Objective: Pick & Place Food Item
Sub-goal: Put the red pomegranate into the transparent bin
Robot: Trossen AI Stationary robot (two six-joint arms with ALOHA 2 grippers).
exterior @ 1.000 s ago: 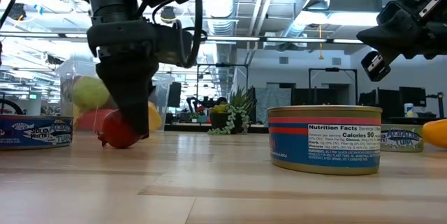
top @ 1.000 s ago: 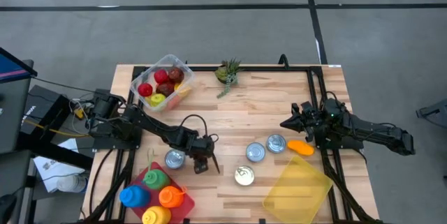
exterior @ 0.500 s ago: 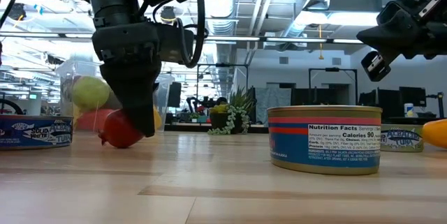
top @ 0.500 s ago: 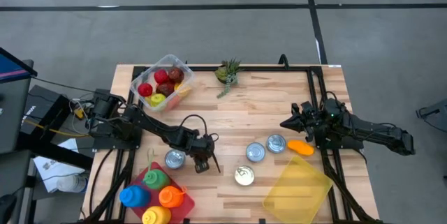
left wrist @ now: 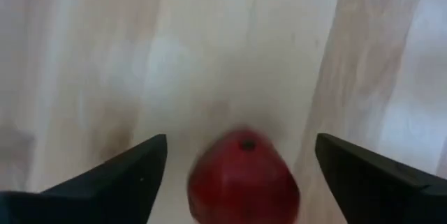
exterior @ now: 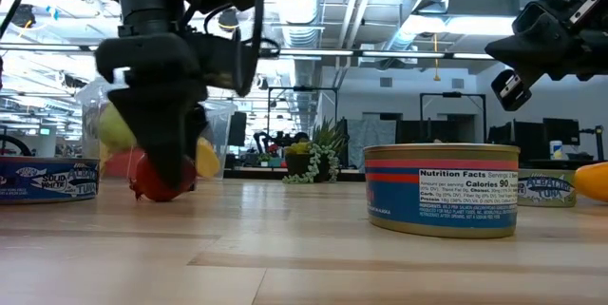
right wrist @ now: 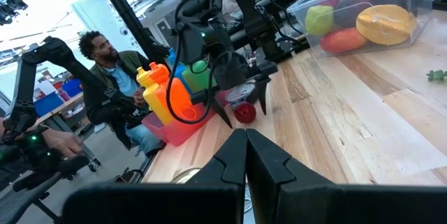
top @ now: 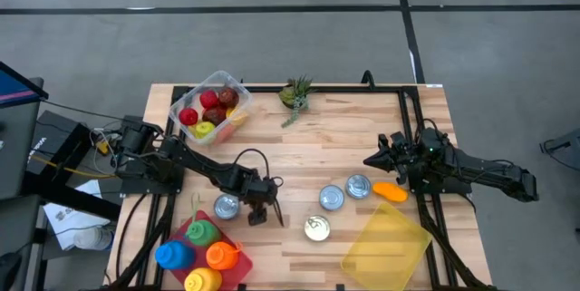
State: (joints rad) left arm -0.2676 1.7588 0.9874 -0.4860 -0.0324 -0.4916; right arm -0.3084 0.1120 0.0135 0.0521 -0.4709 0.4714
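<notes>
Spanning the foreground, the pale wooden tabletop (exterior: 313, 257) carries a can (exterior: 442, 189) whose label reads "Nutrition Facts" and "Calories 90", a second can (exterior: 47, 180) at the left marked "SOLID WHITE", and beyond them an open office room with ceiling ducts, desks and a small potted plant (exterior: 313, 161). Compared with half a second ago, the left pincer (top: 258, 211) has spread its fingers wide and now straddles the red apple (left wrist: 243, 176), which rests on the wood between them without being gripped. Farther right, the right pincer (top: 373, 160) hangs above the tabletop fully closed and empty, near an orange food item (top: 390, 190).
</notes>
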